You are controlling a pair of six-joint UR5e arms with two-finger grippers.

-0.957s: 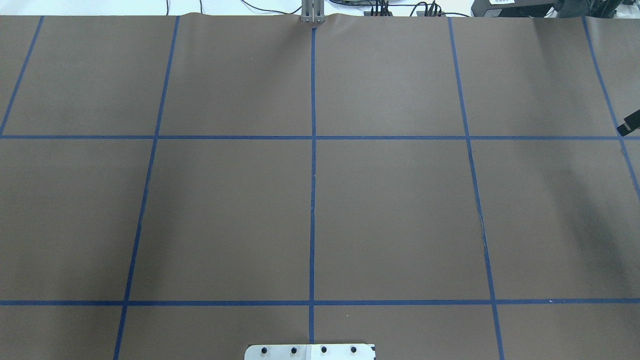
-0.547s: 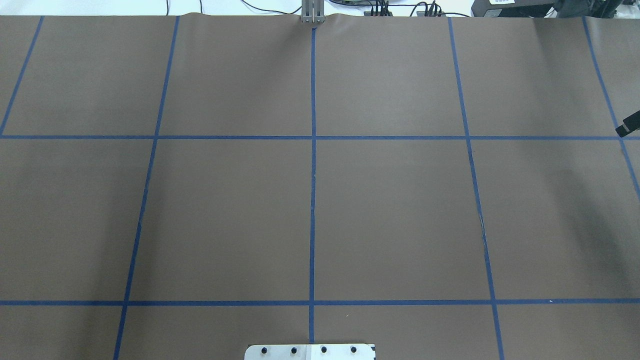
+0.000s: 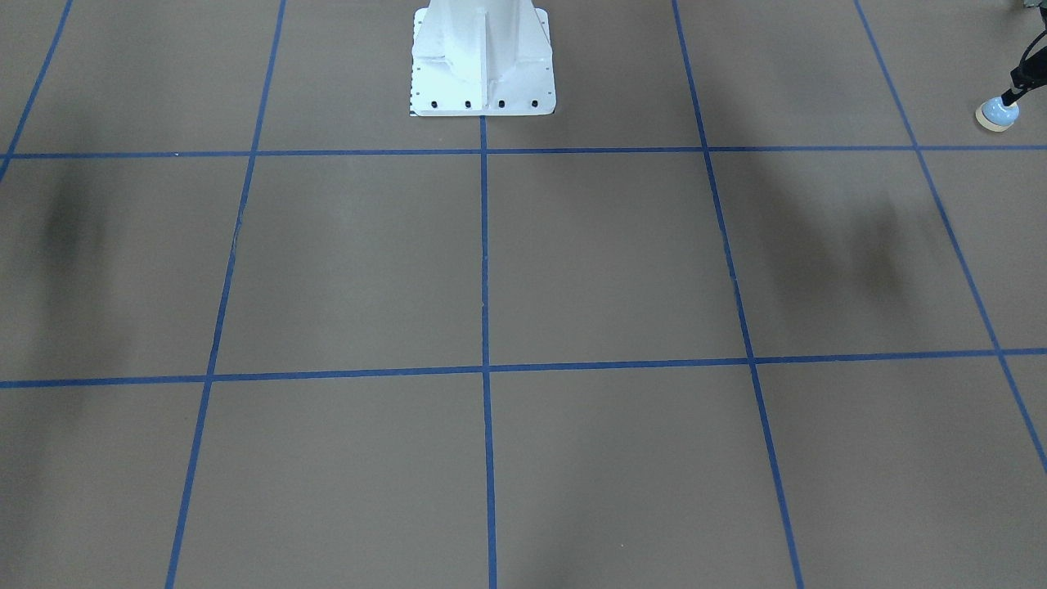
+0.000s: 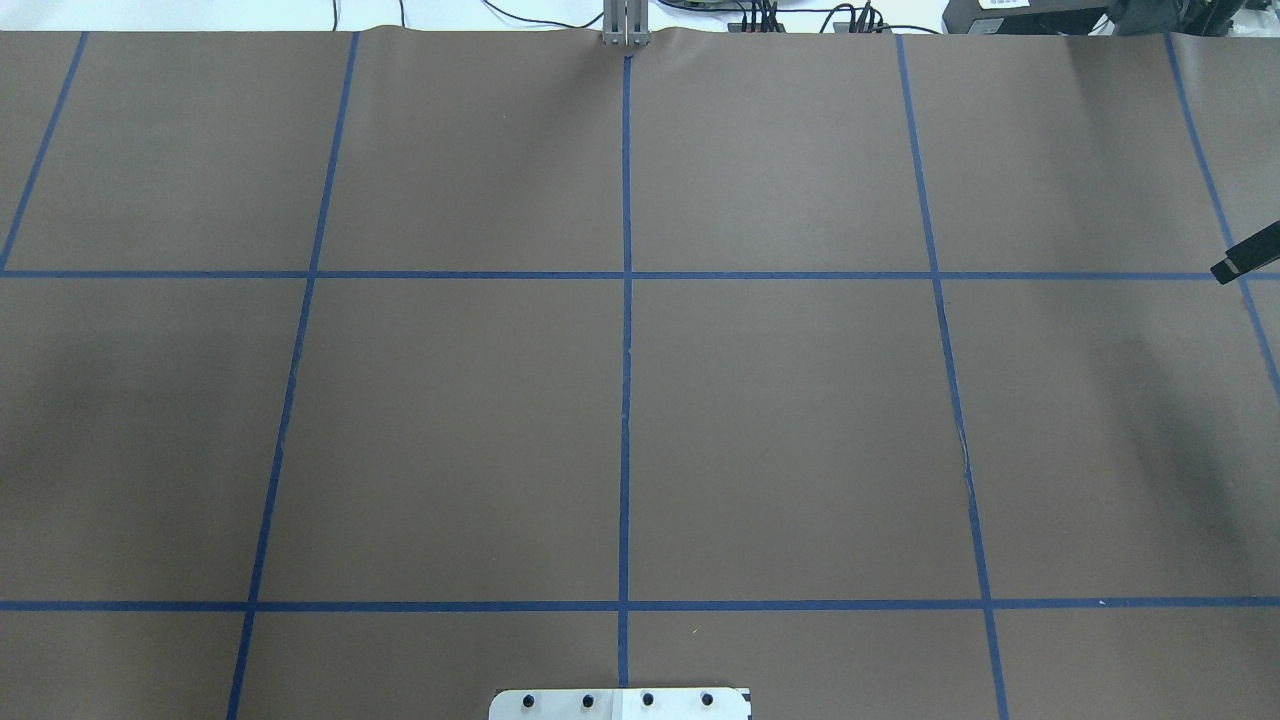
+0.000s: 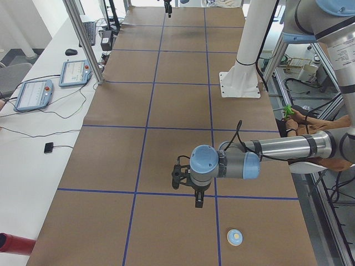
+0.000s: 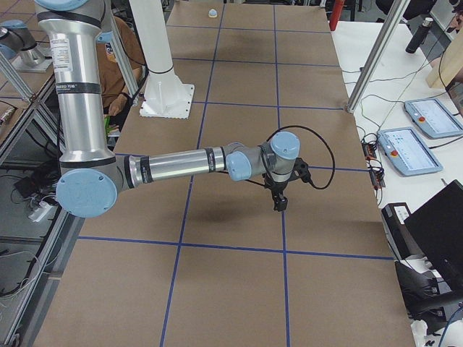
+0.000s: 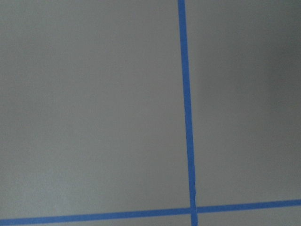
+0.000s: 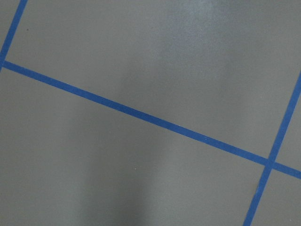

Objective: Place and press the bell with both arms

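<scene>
The bell stands on the brown paper near the table's left end, close to the robot's side; it also shows in the front view and far off in the right side view. My left gripper points down and hovers apart from the bell, further out on the table; only its black tip shows at the front view's edge. My right gripper points down above the paper near the right end; only its tip shows overhead. I cannot tell if either is open or shut. Both wrist views show only paper and blue tape.
The white pedestal stands at the robot's side in the middle. Teach pendants and cables lie on the white bench past the far edge. Frame posts stand at that edge. A person sits behind the robot.
The right gripper's black tip at the overhead view's right edge has moved a little to the left and down, further into view. The left gripper has also moved sideways and lower.
</scene>
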